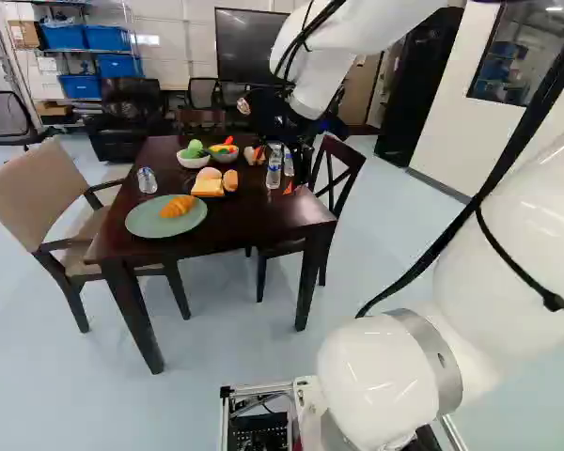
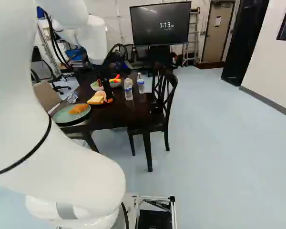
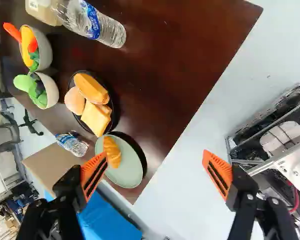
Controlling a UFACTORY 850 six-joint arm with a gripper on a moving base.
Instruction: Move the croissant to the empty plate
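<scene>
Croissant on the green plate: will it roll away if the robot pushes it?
The croissant may rock or slide more than roll, being ridged and narrower at its ends. It looks puffy, so it's probably light.

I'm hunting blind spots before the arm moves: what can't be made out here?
- Middle of the black plate: under the bread, every view.
- Part of the green plate's edge: behind one finger, wrist view.
- Bottom of the bowl of green food: covered by its contents, every view.
</scene>
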